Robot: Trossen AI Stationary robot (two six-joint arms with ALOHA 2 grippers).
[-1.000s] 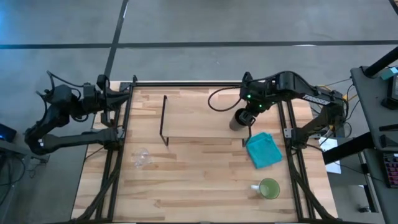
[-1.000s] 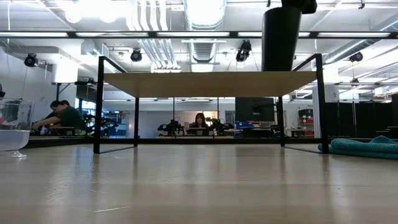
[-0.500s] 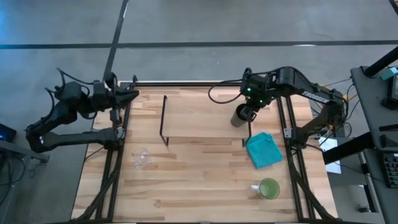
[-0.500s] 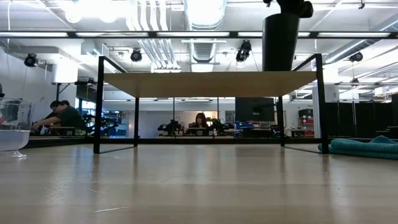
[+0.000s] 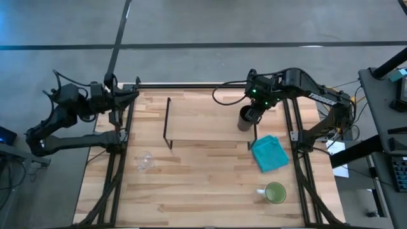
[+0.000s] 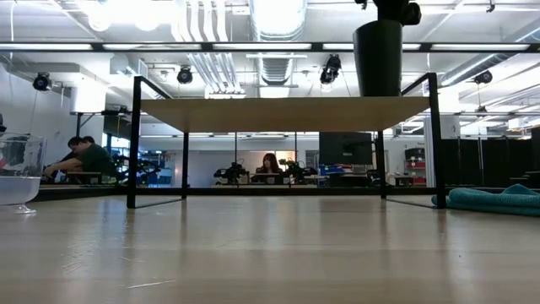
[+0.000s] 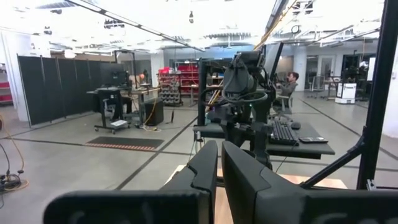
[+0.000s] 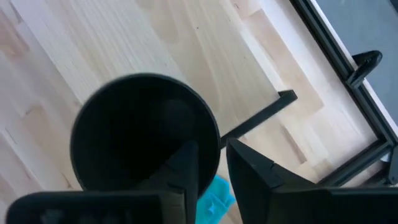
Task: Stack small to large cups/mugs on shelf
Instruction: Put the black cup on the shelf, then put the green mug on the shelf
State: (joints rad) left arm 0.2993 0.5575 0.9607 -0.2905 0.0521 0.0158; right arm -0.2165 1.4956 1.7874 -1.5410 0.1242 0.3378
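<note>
The tall black cup (image 5: 246, 119) (image 6: 378, 59) stands upright over the right end of the shelf (image 5: 210, 127) (image 6: 278, 113), with my right gripper (image 5: 253, 109) (image 8: 221, 168) opening at its rim. The shelf's near edge hides its base in the low view. The small clear glass cup (image 5: 145, 161) (image 6: 17, 173) stands on its foot on the tabletop, near the left. The light-green mug (image 5: 275, 192) sits upright near the table's near right corner. My left gripper (image 5: 127, 98) (image 7: 219, 174) waits shut at the far left corner. My right gripper is letting go of the black cup's rim (image 8: 213, 144), coming from above and pointing down. One finger (image 8: 186, 165) is inside the cup and the other finger (image 8: 252, 171) is outside its wall. The cup stays upright; whether its base rests on the shelf board cannot be told.
A crumpled blue cloth (image 5: 269, 153) (image 6: 494, 200) lies on the table just in front of the shelf's right end. Black frame rails (image 5: 121, 159) run along the table's left and right sides. People sit in the room beyond the table (image 6: 84, 160).
My right gripper has shifted slightly with the black cup over the shelf's top, keeping it upright and starting to open. My left arm has reached slightly toward the table's right at the far left corner.
</note>
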